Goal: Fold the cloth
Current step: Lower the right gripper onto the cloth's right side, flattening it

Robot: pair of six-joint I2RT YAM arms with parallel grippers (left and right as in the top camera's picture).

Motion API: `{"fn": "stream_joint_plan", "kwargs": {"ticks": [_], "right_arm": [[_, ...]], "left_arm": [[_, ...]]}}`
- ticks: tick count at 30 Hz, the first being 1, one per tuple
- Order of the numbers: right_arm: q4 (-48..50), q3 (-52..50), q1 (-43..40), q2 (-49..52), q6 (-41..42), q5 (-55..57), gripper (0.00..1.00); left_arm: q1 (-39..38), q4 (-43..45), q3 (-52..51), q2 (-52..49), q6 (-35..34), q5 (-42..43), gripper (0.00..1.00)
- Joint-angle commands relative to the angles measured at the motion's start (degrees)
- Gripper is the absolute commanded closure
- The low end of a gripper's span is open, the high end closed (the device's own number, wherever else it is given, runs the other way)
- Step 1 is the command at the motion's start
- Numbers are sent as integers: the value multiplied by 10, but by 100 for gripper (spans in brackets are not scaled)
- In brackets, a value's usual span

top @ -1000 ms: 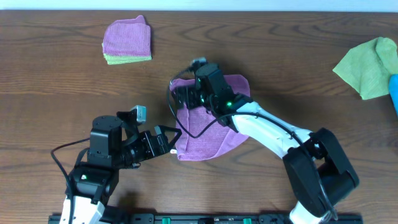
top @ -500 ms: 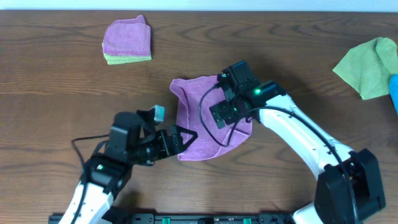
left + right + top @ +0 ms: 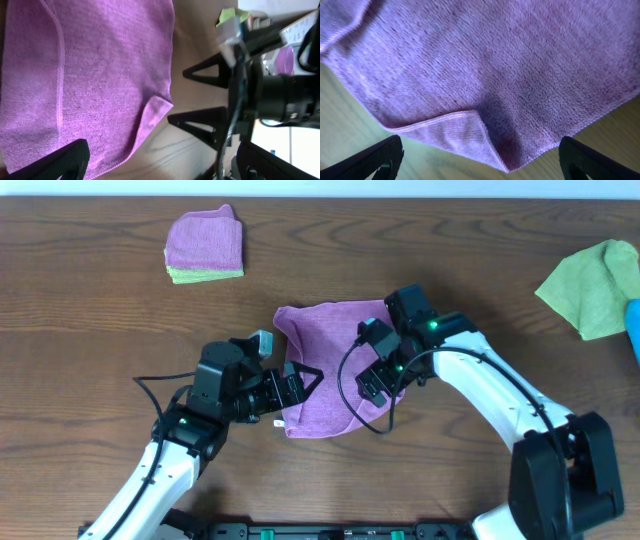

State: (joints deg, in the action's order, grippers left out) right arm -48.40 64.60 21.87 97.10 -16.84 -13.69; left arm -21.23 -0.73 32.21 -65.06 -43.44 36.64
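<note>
Purple cloth point(image 3: 330, 350) under right fingers point(image 3: 375, 159), left fingers point(image 3: 65, 161) seemingly alongside

Overhead looks straight down; wrist cameras sit close behind the left claw point(image 3: 165, 160) and right claw point(image 3: 485, 160), sharing the purple cloth point(image 3: 320, 335) ahead.

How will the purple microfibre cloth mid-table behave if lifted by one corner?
Probably floppy: the purple microfibre cloth lies in soft wrinkles with one corner flipped over itself. It looks thin, so it is likely light and should drape from a pinch. Its fuzzy weave will probably drag, not slide, on the wooden table.
</note>
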Motion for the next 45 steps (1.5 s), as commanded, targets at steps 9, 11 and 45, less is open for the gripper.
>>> {"fn": "stream_joint_plan", "kwargs": {"ticks": [9,11,45], "right_arm": [[34,-65,-5,4,-11,-50,12],[51,-74,-5,5,-10,-50,12],[-94,-91,-4,8,201,-16,18]], "left_arm": [[4,21,3,-1,-5,-25,5],[4,21,3,-1,-5,-25,5],[2,-40,3,-1,-34,9,5]]}}
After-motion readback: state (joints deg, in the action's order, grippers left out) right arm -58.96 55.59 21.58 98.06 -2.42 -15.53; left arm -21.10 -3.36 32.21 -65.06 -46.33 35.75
